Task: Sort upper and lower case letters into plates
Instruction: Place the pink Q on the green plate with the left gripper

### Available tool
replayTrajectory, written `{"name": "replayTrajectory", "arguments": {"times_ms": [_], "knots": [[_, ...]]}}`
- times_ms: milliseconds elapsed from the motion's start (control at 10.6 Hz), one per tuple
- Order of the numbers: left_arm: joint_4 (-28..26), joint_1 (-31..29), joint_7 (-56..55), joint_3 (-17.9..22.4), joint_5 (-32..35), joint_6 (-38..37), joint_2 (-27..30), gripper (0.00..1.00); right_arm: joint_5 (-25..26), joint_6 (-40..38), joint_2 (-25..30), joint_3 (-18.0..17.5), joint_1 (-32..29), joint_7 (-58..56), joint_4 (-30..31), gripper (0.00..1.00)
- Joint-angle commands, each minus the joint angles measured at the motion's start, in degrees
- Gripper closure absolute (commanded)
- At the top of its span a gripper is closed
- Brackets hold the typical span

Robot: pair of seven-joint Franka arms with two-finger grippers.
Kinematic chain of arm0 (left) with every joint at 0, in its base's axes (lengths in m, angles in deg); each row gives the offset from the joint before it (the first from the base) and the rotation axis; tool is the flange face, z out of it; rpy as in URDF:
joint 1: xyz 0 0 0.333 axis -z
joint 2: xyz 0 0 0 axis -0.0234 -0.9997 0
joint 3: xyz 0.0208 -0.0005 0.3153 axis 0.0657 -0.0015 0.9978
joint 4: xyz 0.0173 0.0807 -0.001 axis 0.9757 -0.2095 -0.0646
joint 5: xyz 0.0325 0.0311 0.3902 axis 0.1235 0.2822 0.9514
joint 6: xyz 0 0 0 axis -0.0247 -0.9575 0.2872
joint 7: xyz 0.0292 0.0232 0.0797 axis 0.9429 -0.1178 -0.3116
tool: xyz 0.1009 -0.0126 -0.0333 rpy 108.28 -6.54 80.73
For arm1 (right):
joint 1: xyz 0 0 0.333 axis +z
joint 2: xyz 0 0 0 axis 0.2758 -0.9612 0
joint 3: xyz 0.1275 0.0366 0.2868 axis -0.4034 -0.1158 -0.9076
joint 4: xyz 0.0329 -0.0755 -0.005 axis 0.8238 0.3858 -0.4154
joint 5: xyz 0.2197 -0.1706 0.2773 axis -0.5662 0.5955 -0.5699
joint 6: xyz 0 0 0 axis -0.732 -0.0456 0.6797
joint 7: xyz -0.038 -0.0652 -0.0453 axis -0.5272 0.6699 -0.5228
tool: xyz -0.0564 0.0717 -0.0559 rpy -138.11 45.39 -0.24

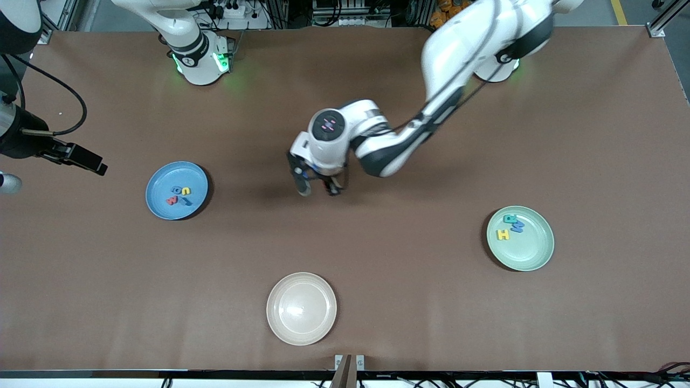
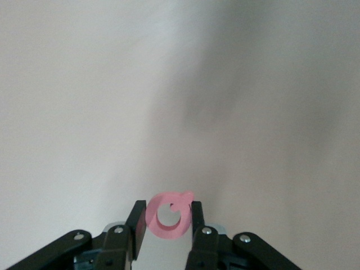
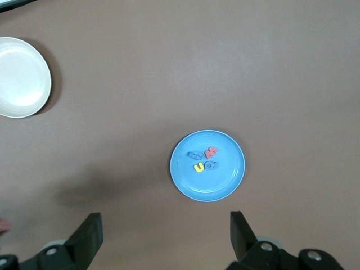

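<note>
My left gripper (image 1: pixel 318 187) hangs low over the bare middle of the table, shut on a small pink-red ring-shaped letter (image 2: pixel 169 232) pinched between its fingertips (image 2: pixel 167 216). The bright blue plate (image 1: pixel 156 183) lies toward the right arm's end and holds several letters: yellow (image 1: pixel 186 191), blue (image 1: pixel 176 189) and red (image 1: pixel 172 200). The mint green plate (image 1: pixel 533 250) lies toward the left arm's end with a teal letter (image 1: pixel 509 219), a blue one (image 1: pixel 518 227) and a yellow H (image 1: pixel 503 234). My right gripper (image 1: pixel 81 157) waits open and empty at the right arm's end, its wrist view showing the blue plate (image 3: pixel 230 169) below.
A cream-beige plate (image 1: pixel 301 307) sits empty near the table's front edge, also in the right wrist view (image 3: pixel 19 76). The arm bases stand along the table's back edge.
</note>
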Motion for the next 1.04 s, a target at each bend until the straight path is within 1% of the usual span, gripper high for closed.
{"name": "replayTrajectory", "arguments": {"times_ms": [0, 95, 190, 379, 569, 663, 853, 948], "knots": [[-2.6, -16.3, 0.7, -10.6, -1.9, -9.1, 3.3, 1.00, -1.0, 0.1, 3.1, 0.8, 1.4, -1.0, 3.4, 0.00], [-2.6, -21.8, 0.7, -11.6, -1.8, -11.5, 3.6, 1.00, -0.4, 0.4, 4.2, 0.4, 2.2, -2.1, 5.5, 0.00], [-2.7, -26.7, 0.7, -12.2, -1.8, -12.9, 3.5, 1.00, -0.3, 0.3, 4.4, 0.3, 2.0, -3.1, 5.5, 0.00], [-2.7, -32.7, -0.4, -11.9, -2.1, -13.4, 3.0, 1.00, -0.3, 0.3, 4.4, 0.3, 1.7, -7.3, 5.5, 0.00], [-2.9, -37.9, -1.5, -10.8, -1.7, -13.4, 2.2, 1.00, -0.2, 0.1, 4.3, 0.3, 1.6, -8.4, 5.4, 0.00], [-2.9, -38.6, -1.5, -9.1, -1.6, -13.4, 2.3, 1.00, -0.3, 0.0, 4.2, 0.3, 1.6, -8.6, 5.4, 0.00], [-3.0, -38.9, 0.8, -3.8, -1.0, -13.4, 2.3, 1.00, 0.1, -0.3, 4.3, 0.3, 1.7, -8.9, 5.4, 0.00], [-3.0, -38.6, 1.0, -1.9, -1.0, -13.3, 2.0, 1.00, 0.4, -0.3, 4.3, 0.3, 1.6, -9.6, 5.4, 0.00]]}}
